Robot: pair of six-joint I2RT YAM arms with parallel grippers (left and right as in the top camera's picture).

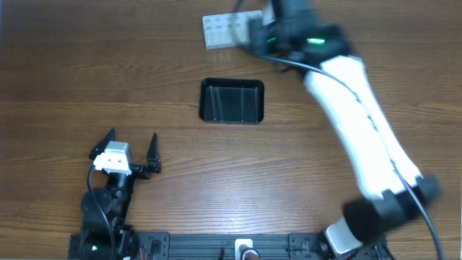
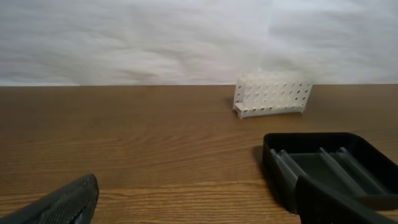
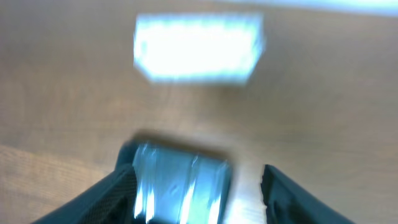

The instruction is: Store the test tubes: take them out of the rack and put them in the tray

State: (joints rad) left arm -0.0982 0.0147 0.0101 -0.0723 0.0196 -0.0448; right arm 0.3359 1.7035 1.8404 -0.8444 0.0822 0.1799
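Wood-grain surface point(image 1: 72, 87), with the black tray point(image 1: 231, 101) mid-surface as ref. point. Left of the tray and nearer the arm bases, the left gripper point(image 1: 131, 137) sits low w/ fingers spread wide and nothing btw them.

Beyond the tray, on the side away from the bases, stands the white rack point(image 1: 227, 30), apart from the tray.

The right gripper point(image 3: 198, 171) is raised. Its wrist view has the tray under the fingers and the rack farther ahead, but the top view puts it beside the rack, past the tray's rack-side edge. Its fingers are apart and hold nothing.

Test tubes: pale lengthwise streaks point(image 3: 180, 186) lie in the tray. Tubes vs. moulded ribs can't be told, nor whether the rack has any tubes left.

Step in hand, as a judgement: an empty right gripper raised beside the rack suggests the retreat leg, i.e. going back to rest. The next move calls for bringing the empty right arm back to its rest place by the bases.

Views: the top view gives the layout and the rack's hole grid, but the arm's wrist covers the right fingers. The right wrist view shows those fingers apart. The left wrist view shows the rack's perforated side wall and the tray's inner channels side-on, which the top view flattens.
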